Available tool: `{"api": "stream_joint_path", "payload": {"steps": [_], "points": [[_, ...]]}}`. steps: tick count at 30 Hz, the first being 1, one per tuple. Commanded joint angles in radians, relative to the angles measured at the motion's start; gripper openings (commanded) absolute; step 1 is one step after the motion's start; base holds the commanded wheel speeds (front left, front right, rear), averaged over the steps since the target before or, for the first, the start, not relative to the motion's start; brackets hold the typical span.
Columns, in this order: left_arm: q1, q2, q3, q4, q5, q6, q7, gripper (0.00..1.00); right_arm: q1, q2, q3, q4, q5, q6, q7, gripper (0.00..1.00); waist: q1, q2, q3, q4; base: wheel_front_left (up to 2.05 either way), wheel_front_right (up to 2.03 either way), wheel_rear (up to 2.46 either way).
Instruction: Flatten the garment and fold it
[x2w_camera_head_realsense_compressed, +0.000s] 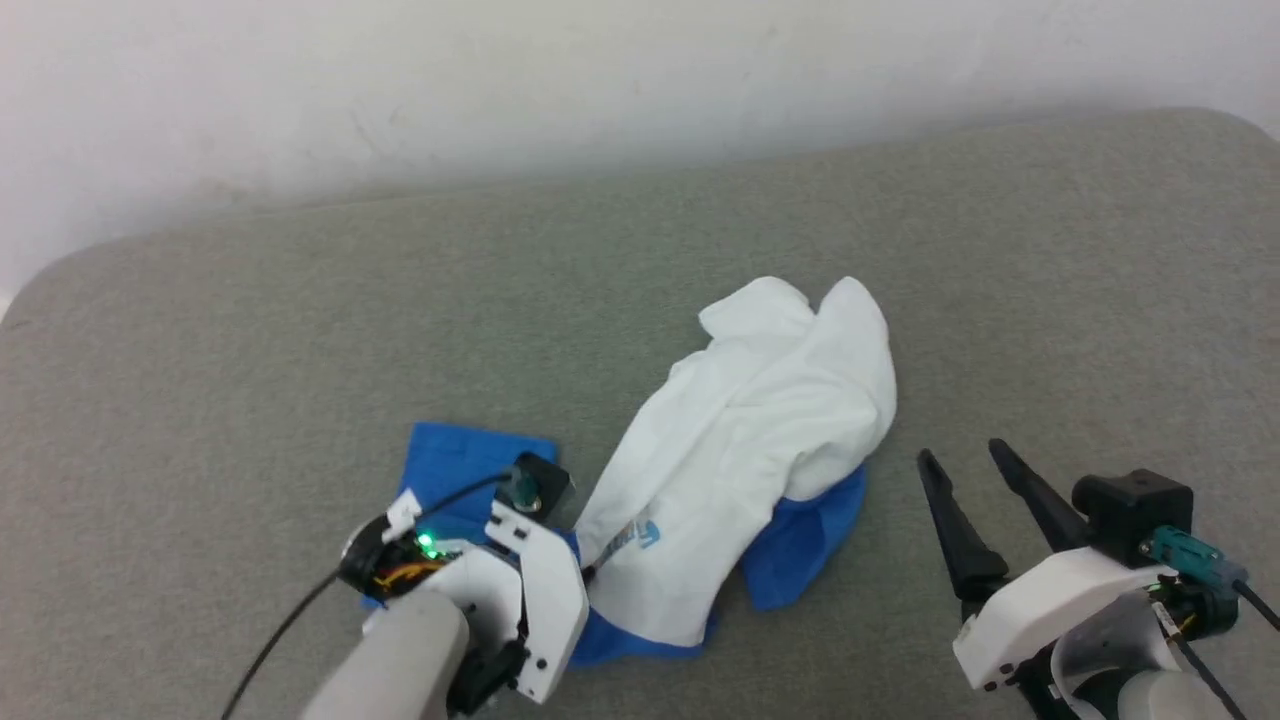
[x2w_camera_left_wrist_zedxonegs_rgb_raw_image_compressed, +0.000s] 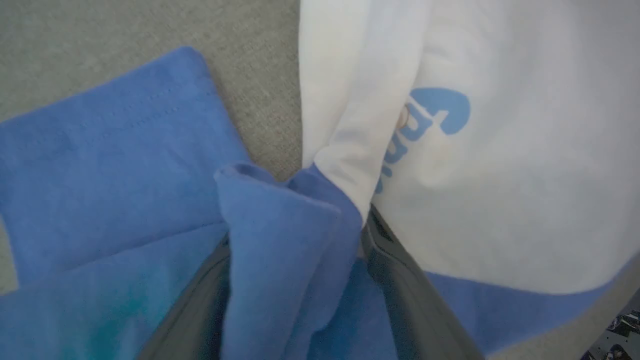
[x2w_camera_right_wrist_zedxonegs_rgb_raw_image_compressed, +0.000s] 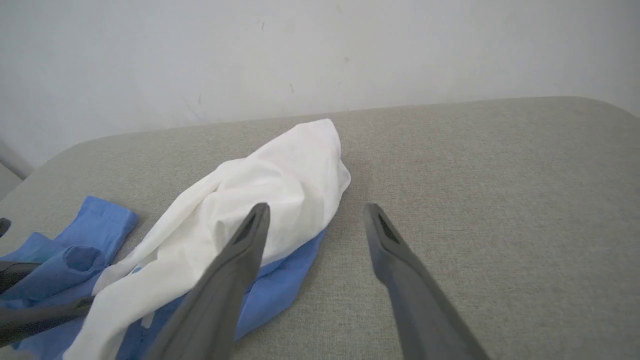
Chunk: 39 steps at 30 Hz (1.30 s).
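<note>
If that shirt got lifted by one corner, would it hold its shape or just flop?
Probably floppy: the shirt lies crumpled in soft folds, so it would likely hang and drape. It looks thin, so probably light. On the grey fabric surface, a push would likely bunch it rather than slide it.

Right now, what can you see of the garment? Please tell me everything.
The garment is a soft cloth shirt, white with bright blue sections and a small blue logo. It lies crumpled, not flattened, on the grey surface. A blue fold stands between the open fingers of the left gripper.
</note>
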Motion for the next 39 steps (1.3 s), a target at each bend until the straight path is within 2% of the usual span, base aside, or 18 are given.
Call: {"api": "stream_joint_path", "payload": {"steps": [1, 2, 3, 5, 7, 12, 13, 20, 21, 22, 23, 26, 33, 35, 39], "points": [[0.008, 0.014, -0.01, 0.015, -0.011, 0.002, 0.057, 0.57, -0.002, 0.003, 0.003, 0.003, 0.006, -0.001, -0.008, 1.0, 0.0, 0.0001, 0.017, -0.023, 0.0, 0.0, 0.0], [0.009, 0.023, -0.009, 0.006, -0.02, 0.002, 0.102, 0.35, -0.004, 0.003, 0.005, 0.005, 0.009, -0.001, -0.011, 1.0, 0.0, 0.0001, 0.02, -0.028, 0.0, 0.0, 0.0], [0.01, 0.031, -0.006, -0.01, -0.027, 0.003, 0.128, 0.0, -0.006, 0.003, 0.007, 0.007, 0.011, -0.001, -0.013, 1.0, 0.0, 0.0001, 0.024, -0.032, 0.0, 0.0, 0.0], [0.009, 0.045, 0.019, -0.049, -0.036, 0.024, 0.13, 0.0, -0.009, 0.003, 0.007, 0.012, 0.018, -0.001, -0.018, 1.0, 0.0, 0.0001, 0.031, -0.036, 0.0, 0.0, 0.0], [0.009, 0.06, 0.059, -0.083, -0.038, 0.065, 0.092, 0.0, -0.013, 0.003, 0.003, 0.015, 0.021, -0.001, -0.023, 1.0, 0.0, 0.0001, 0.04, -0.037, 0.0, 0.0, 0.0], [0.029, 0.09, 0.22, -0.13, -0.063, 0.214, -0.05, 0.0, -0.02, 0.003, -0.012, 0.022, 0.017, -0.001, -0.028, 1.0, 0.0, 0.0001, 0.061, -0.026, 0.0, 0.0, 0.0], [0.041, 0.105, 0.276, -0.131, -0.077, 0.257, -0.087, 0.0, -0.023, 0.003, -0.016, 0.025, 0.014, -0.001, -0.027, 1.0, 0.0, 0.0001, 0.07, -0.018, 0.0, 0.0, 0.0], [0.063, 0.126, 0.38, -0.099, -0.123, 0.318, -0.152, 0.0, -0.042, 0.003, -0.006, 0.044, 0.004, -0.001, -0.015, 1.0, 0.0, 0.0001, 0.095, 0.012, 0.0, 0.0, 0.0], [0.066, 0.121, 0.388, -0.098, -0.128, 0.323, -0.168, 0.12, -0.046, 0.003, 0.002, 0.048, 0.005, -0.001, -0.012, 1.0, 0.0, 0.0001, 0.097, 0.017, 0.0, 0.0, 0.0], [0.07, 0.113, 0.395, -0.1, -0.141, 0.319, -0.185, 0.45, -0.051, 0.003, 0.011, 0.051, 0.003, -0.001, -0.009, 1.0, 0.0, 0.0001, 0.099, 0.022, 0.0, 0.0, 0.0], [0.073, 0.107, 0.402, -0.099, -0.153, 0.311, -0.208, 1.0, -0.056, 0.003, 0.022, 0.055, 0.002, -0.001, -0.007, 1.0, 0.0, 0.0001, 0.101, 0.026, 0.0, 0.0, 0.0], [0.078, 0.086, 0.413, -0.102, -0.171, 0.286, -0.309, 1.0, -0.08, 0.003, 0.058, 0.075, 0.0, -0.001, -0.001, 1.0, 0.0, 0.0001, 0.105, 0.044, 0.0, 0.0, 0.0], [0.112, 0.006, 0.427, -0.135, -0.147, 0.288, -0.659, 1.0, -0.164, 0.003, 0.143, 0.174, -0.046, -0.001, 0.051, 1.0, 0.0, 0.0001, 0.11, 0.096, 0.0, 0.0, 0.0], [0.121, -0.011, 0.423, -0.135, -0.134, 0.289, -0.71, 1.0, -0.188, 0.003, 0.15, 0.215, -0.077, -0.001, 0.087, 1.0, 0.0, 0.0001, 0.112, 0.113, 0.0, 0.0, 0.0], [0.127, -0.037, 0.41, -0.143, -0.106, 0.273, -0.743, 1.0, -0.218, 0.003, 0.132, 0.286, -0.129, -0.001, 0.187, 1.0, 0.0, 0.0001, 0.118, 0.145, 0.0, 0.0, 0.0]]}}
